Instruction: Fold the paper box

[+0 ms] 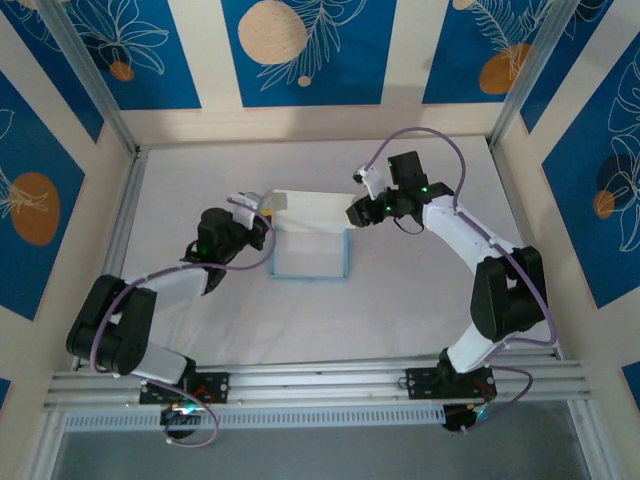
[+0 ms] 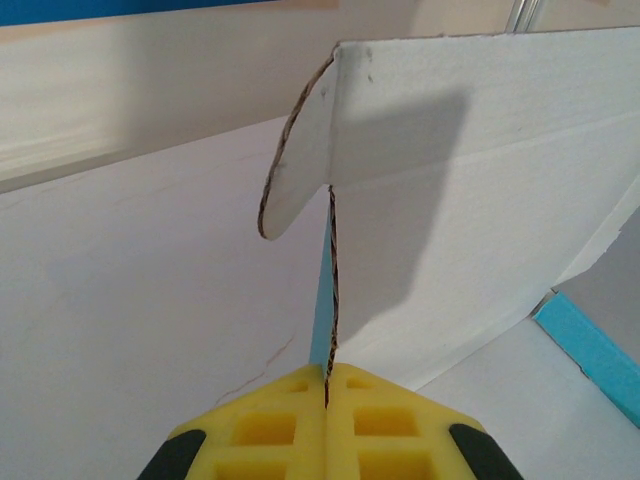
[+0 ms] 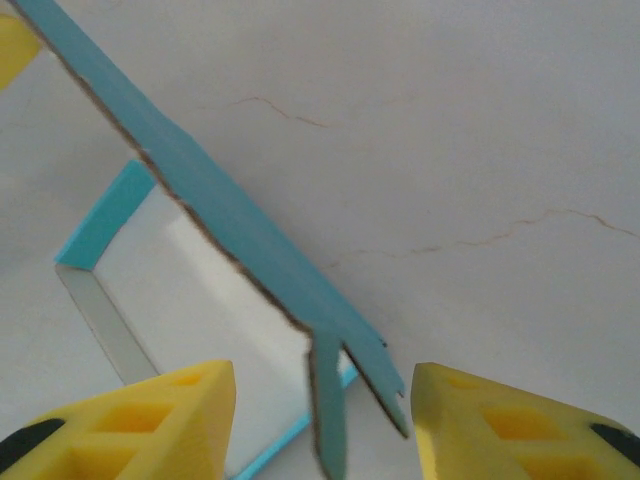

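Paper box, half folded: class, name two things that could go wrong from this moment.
1. The left fingers clamp just a thin edge of the paper box; a tug might tear or crease it.
2. The right fingers stand open around the blue flap, gripping nothing, so that flap may spring back.

The bench [image 1: 330, 320] lies open through its near middle and along its far edge. Mid-bench the paper box [image 1: 312, 258] bars the way. Its raised flap [image 1: 312, 207] is hemmed in by the left pincer [image 1: 264, 213] and the right pincer [image 1: 353, 211].
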{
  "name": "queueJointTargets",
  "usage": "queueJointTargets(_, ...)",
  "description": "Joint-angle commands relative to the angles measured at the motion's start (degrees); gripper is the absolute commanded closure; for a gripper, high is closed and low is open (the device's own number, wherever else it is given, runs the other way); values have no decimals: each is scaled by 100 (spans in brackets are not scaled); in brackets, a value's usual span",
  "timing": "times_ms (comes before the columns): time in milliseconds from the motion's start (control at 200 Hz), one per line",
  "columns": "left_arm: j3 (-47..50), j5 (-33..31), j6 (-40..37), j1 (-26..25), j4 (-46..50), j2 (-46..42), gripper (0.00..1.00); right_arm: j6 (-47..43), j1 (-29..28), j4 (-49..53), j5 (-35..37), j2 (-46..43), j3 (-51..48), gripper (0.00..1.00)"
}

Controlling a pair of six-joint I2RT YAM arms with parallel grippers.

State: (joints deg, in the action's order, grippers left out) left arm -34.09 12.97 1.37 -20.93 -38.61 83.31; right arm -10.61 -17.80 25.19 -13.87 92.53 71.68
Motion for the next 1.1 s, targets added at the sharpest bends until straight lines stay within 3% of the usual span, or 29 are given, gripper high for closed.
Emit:
queueJointTargets(0, 82, -50, -23, -69, -269, -36, 100, 143, 92, 111, -529, -32, 193, 49)
queueJointTargets(120, 110, -95, 34, -69, -349, 10, 100, 314, 130, 316, -581, 143, 380, 55)
queueJointTargets(215, 156, -137, 127, -69, -484, 44, 100, 507, 53, 396, -500, 209, 417, 66)
queueJointTargets(450, 330, -241, 531, -204, -936, 258, 100, 1638, -202, -175, 15, 3, -34, 73)
queueJointTargets(595, 403, -350, 661, -302, -1092, 302, 100, 2143, -442, -721, 537, -167, -410, 85)
queueJointTargets(740, 515, -541, 722, -382, -1255, 340, 100, 2243, -942, -1340, 1609, -419, -866, 82)
queueJointTargets(800, 612, -641, 741, -405, -1452, 375, 100, 2353, -1085, -1567, 1939, -541, -1026, 77)
queueJointTargets(985, 875, -821, 591, -428, -2054, 471, 100, 2208, -970, -1575, 1707, -1083, -1137, 59)
queueJointTargets(1095, 1003, -823, 488, -419, -2491, 642, 100, 1940, -871, -957, 1535, -1416, -804, 55)
